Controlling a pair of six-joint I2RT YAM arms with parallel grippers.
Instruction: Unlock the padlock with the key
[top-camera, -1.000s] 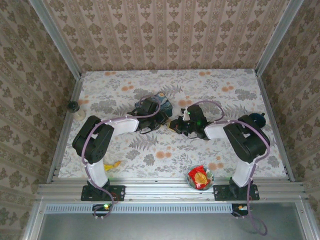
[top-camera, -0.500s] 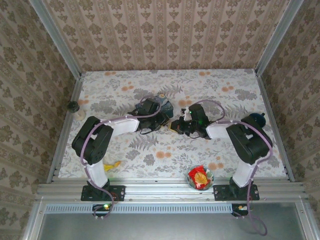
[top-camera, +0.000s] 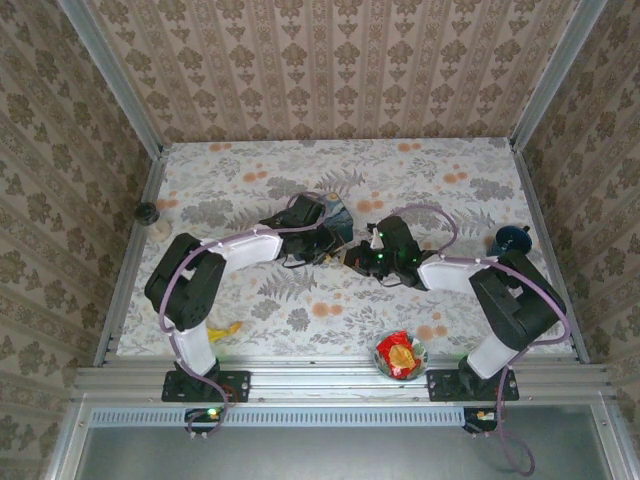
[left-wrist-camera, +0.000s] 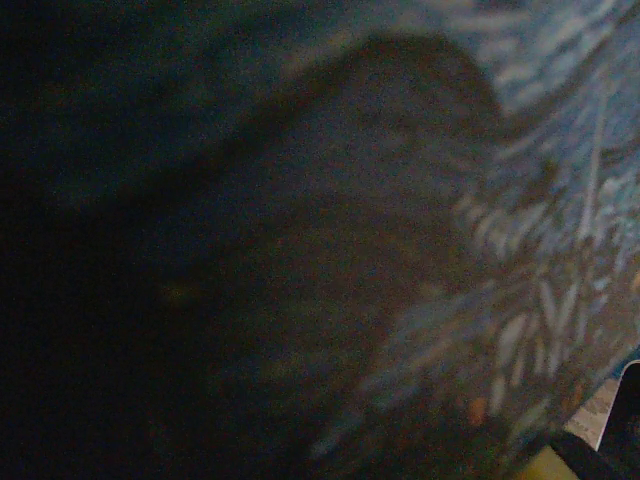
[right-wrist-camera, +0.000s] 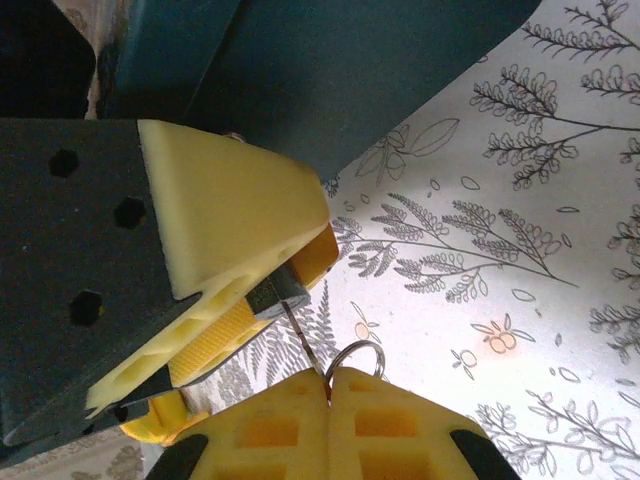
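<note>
The padlock (right-wrist-camera: 277, 296) is a tiny black block pinched between the yellow fingers (right-wrist-camera: 230, 200) of my left gripper (right-wrist-camera: 285, 285), which is shut on it. My right gripper (right-wrist-camera: 330, 378) is shut on the key (right-wrist-camera: 308, 343); its thin blade runs up to the padlock's face and its silvery ring (right-wrist-camera: 362, 350) pokes out beside the pads. From above, the left gripper (top-camera: 328, 243) and right gripper (top-camera: 358, 256) meet nose to nose mid-table. The padlock's shackle is hidden. The left wrist view is dark and blurred against the blue painted tin (left-wrist-camera: 540, 250).
The blue tin (top-camera: 335, 212) lies just behind the left gripper. A bowl of red and yellow wrappers (top-camera: 401, 355) stands at the front edge. A dark blue round object (top-camera: 512, 240) sits far right, a yellow scrap (top-camera: 227, 330) front left, a small dark knob (top-camera: 147, 212) on the left rail.
My right arm has shifted slightly, still holding the key up to the left gripper; its elbow dropped and uncovered the dark blue round object. The left gripper edged slightly toward the front.
</note>
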